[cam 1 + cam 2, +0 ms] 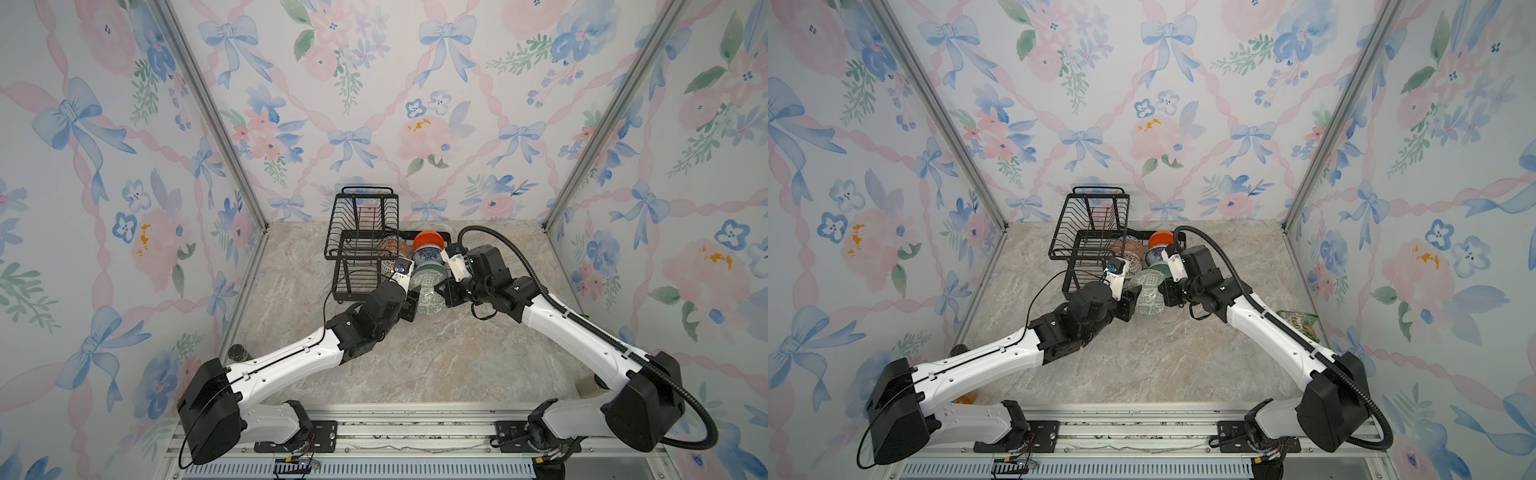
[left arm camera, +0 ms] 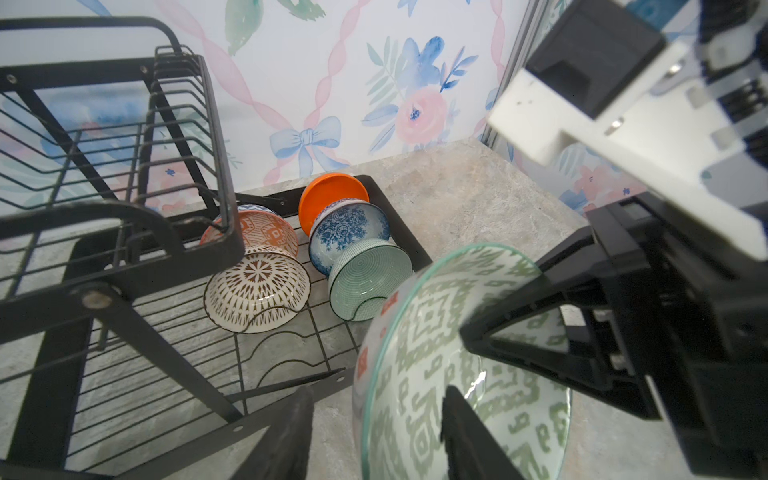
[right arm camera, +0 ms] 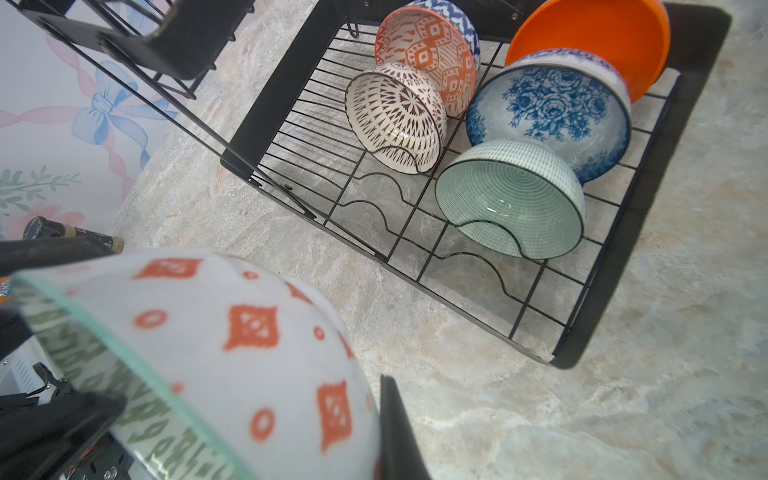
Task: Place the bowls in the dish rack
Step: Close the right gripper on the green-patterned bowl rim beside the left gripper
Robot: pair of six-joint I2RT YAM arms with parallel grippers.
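A grey-green geometric bowl (image 1: 428, 293) (image 1: 1148, 296) hangs tilted just in front of the dish rack (image 1: 332, 253), between both grippers. My right gripper (image 1: 441, 290) (image 3: 249, 390) is shut on its rim, one finger inside and one on the orange-dotted outside. The left gripper (image 1: 412, 306) (image 2: 379, 392) straddles the opposite rim, open, with a gap beside the outer finger (image 2: 291, 436). Standing on edge in the rack's low tray (image 3: 270, 95) are an orange bowl (image 3: 602, 41), a blue floral one (image 3: 548, 112), a mint one (image 3: 511, 199), a red-orange patterned one (image 3: 432, 50) and a brown-lattice one (image 3: 395, 116).
The raised basket tier (image 1: 365, 216) overhangs the tray's left side. The tray's front slots (image 2: 291, 357) hold nothing. A dark bottle (image 1: 239, 353) lies by the left wall, and a green packet (image 1: 1300, 324) by the right arm. The back wall is close behind the rack.
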